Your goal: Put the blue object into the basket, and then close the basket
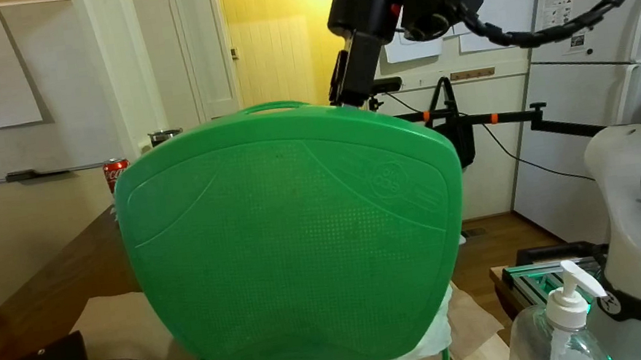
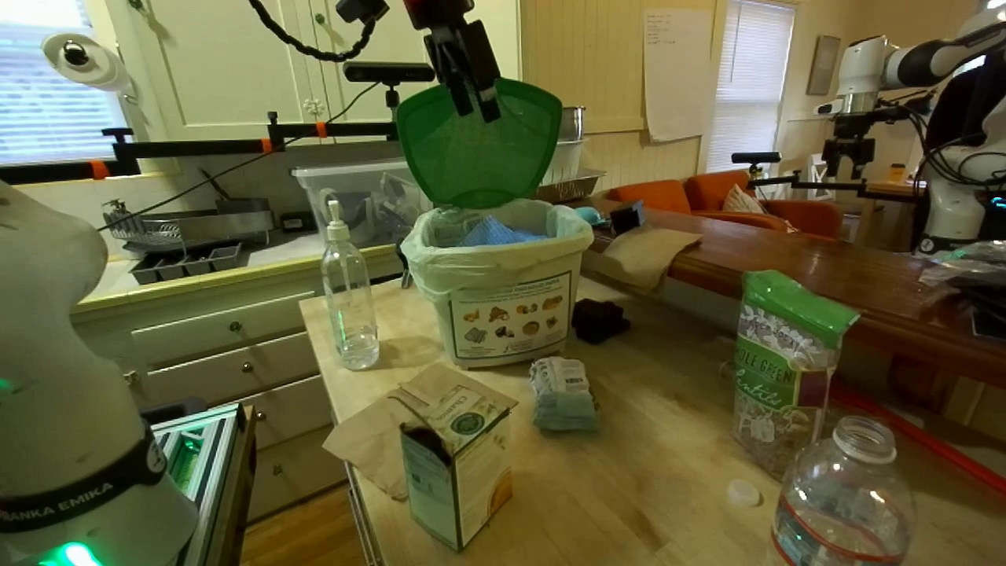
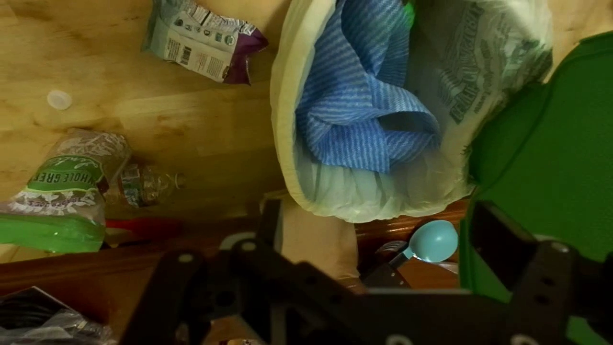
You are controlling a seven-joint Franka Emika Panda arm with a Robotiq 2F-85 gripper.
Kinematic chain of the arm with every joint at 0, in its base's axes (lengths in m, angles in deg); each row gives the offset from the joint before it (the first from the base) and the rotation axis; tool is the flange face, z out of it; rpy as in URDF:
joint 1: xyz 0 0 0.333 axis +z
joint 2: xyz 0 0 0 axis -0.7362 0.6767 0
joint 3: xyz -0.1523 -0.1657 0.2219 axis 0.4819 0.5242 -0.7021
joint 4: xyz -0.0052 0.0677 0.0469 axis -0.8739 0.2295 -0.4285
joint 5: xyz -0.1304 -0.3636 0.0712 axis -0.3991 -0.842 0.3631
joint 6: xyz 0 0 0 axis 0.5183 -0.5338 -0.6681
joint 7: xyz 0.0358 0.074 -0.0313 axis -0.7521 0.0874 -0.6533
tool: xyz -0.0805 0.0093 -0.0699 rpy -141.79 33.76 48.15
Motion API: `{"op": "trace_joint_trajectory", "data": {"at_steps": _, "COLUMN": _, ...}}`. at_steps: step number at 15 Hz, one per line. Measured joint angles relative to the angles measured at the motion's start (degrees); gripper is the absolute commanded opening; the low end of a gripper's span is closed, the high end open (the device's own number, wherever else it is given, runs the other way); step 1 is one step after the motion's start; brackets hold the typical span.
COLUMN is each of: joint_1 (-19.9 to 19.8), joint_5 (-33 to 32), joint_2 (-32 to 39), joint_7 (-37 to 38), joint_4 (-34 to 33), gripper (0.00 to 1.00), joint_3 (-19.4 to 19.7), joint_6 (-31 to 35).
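Though apparently done with placing the blue cloth (image 3: pixel 359 108), visible inside the basket (image 2: pixel 509 310), have yet to close the raised green lid (image 1: pixel 298 245); note the gripper (image 2: pixel 478 111) spread wide, holding nothing.

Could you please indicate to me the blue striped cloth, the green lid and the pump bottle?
Blue striped cloth (image 3: pixel 357 105): wrist view, on its middle folds.
Green lid (image 1: pixel 294 242): an exterior view, middle of its face.
Pump bottle (image 2: pixel 351 299): an exterior view, on its clear body.
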Motion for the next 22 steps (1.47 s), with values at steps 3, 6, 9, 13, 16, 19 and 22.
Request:
{"op": "trace_joint_trajectory", "data": {"at_steps": 3, "joint_1": 0.7, "joint_5": 1.0, "joint_2": -1.0, "joint_7": -1.2, "joint_4": -2.1, "gripper": 1.00, "joint_3": 0.3, "joint_6": -2.8}}
{"op": "trace_joint_trajectory", "data": {"at_steps": 6, "joint_1": 2.0, "joint_5": 3.9, "joint_2": -1.7, "joint_7": -3.3, "joint_4": -3.5, "gripper": 1.00, "joint_3": 0.9, "joint_6": -4.4}}
{"op": "trace_joint_trajectory", "data": {"at_steps": 9, "joint_1": 3.5, "joint_5": 7.9, "joint_2": -2.4, "joint_7": -5.8, "joint_4": -4.1, "gripper": 1.00, "joint_3": 2.0, "joint_6": -5.2}}
{"op": "trace_joint_trajectory", "data": {"at_steps": 13, "joint_1": 5.4, "joint_5": 13.5, "joint_2": -2.4, "joint_7": -8.6, "joint_4": -4.0, "gripper": 1.00, "joint_3": 3.3, "joint_6": -5.2}}
{"op": "trace_joint_trajectory", "data": {"at_steps": 16, "joint_1": 6.1, "joint_5": 17.0, "joint_2": -1.8, "joint_7": -9.1, "joint_4": -3.9, "gripper": 1.00, "joint_3": 3.4, "joint_6": -5.1}}
{"op": "trace_joint_trajectory", "data": {"at_steps": 19, "joint_1": 6.2, "joint_5": 18.5, "joint_2": -0.4, "joint_7": -8.5, "joint_4": -3.7, "gripper": 1.00, "joint_3": 2.7, "joint_6": -4.9}}
{"op": "trace_joint_trajectory", "data": {"at_steps": 22, "joint_1": 6.2, "joint_5": 18.7, "joint_2": 1.5, "joint_7": -6.3, "joint_4": -3.5, "gripper": 1.00, "joint_3": 1.4, "joint_6": -4.3}}
